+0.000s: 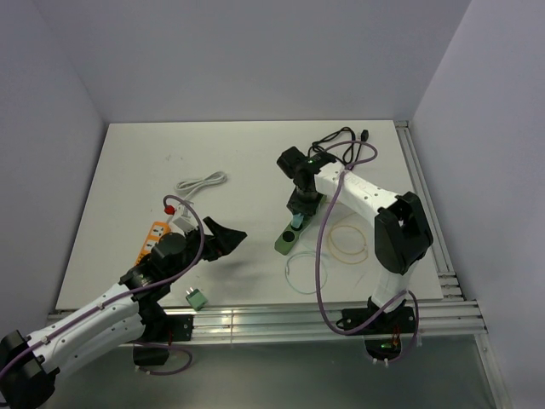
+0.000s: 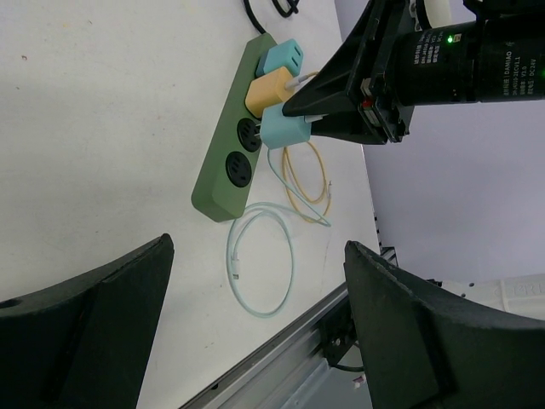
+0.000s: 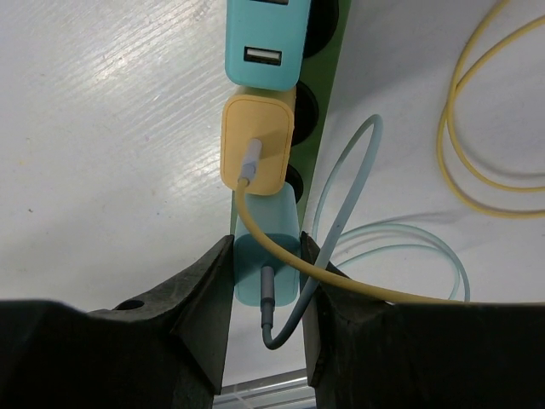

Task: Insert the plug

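A green power strip (image 1: 284,243) lies mid-table with a teal plug (image 3: 266,43) and a yellow plug (image 3: 257,145) in its sockets. My right gripper (image 3: 266,243) is shut on a light blue plug (image 3: 266,271), holding it over the strip (image 3: 321,111) just below the yellow one. Its grey connector and pale blue cable (image 3: 341,204) hang from its back; its prongs point at a socket. In the left wrist view the light blue plug (image 2: 285,128) sits beside two empty sockets of the strip (image 2: 223,183). My left gripper (image 2: 260,247) hangs open and empty near the table's front.
An orange power strip (image 1: 157,235) and a white cable (image 1: 201,181) lie at the left. A small green plug (image 1: 195,297) rests near the front rail (image 1: 255,319). A yellow cable loop (image 1: 347,241) and a pale blue loop (image 1: 302,271) lie right of the green strip. A black cable (image 1: 341,136) is at the back.
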`<action>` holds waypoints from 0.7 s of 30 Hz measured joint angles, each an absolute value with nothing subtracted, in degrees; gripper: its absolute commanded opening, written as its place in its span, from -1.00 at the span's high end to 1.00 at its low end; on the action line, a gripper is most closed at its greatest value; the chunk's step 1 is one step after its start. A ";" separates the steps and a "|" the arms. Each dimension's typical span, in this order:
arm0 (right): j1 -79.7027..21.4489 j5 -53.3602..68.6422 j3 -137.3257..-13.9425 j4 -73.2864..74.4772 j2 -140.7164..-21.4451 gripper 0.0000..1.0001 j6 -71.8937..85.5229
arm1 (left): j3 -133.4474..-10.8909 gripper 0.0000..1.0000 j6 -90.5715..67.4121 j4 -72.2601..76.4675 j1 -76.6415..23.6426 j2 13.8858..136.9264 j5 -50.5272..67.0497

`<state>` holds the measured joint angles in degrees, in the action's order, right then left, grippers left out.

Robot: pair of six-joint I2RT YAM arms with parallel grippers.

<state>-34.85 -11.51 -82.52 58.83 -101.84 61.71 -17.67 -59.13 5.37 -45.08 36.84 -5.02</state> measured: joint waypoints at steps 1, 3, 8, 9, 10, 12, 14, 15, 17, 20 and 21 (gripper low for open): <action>-34.85 -11.60 -82.52 58.78 -101.93 1.00 61.71 | -17.67 -0.72 -59.13 5.37 -45.08 36.82 -4.99; -34.85 -11.92 -82.52 58.78 -101.97 1.00 61.69 | -17.67 -0.72 -59.13 5.34 -45.10 36.82 -4.95; -34.85 -12.47 -82.59 58.74 -103.09 1.00 61.67 | -17.67 -0.72 -59.13 5.34 -45.10 36.82 -4.84; -34.85 -12.49 -82.59 58.70 -103.42 1.00 61.67 | -17.67 -0.72 -59.13 5.34 -45.10 36.82 -4.84; -34.85 -12.47 -82.65 58.67 -103.53 1.00 61.65 | -17.67 -0.72 -59.13 5.32 -45.10 36.82 -4.84; -34.85 -12.43 -82.67 58.52 -103.59 1.00 61.60 | -17.67 -0.72 -59.13 5.32 -45.10 36.82 -4.84; -34.87 -12.43 -82.67 58.48 -103.61 1.00 61.60 | -17.67 -0.72 -59.16 5.30 -45.10 36.82 -4.84; -34.87 -12.43 -82.67 58.48 -103.61 1.00 61.60 | -17.67 -0.72 -59.16 5.30 -45.10 36.82 -4.84; -34.87 -12.43 -82.67 58.41 -103.63 1.00 61.58 | -17.67 -0.72 -59.13 5.32 -45.10 36.80 -4.84; -34.87 -12.43 -82.78 58.39 -103.74 1.00 61.47 | -17.67 -0.72 -59.13 5.30 -45.10 36.77 -4.84; -34.87 -12.40 -83.02 58.43 -104.01 1.00 61.43 | -17.67 -0.72 -59.13 5.30 -45.10 36.71 -4.84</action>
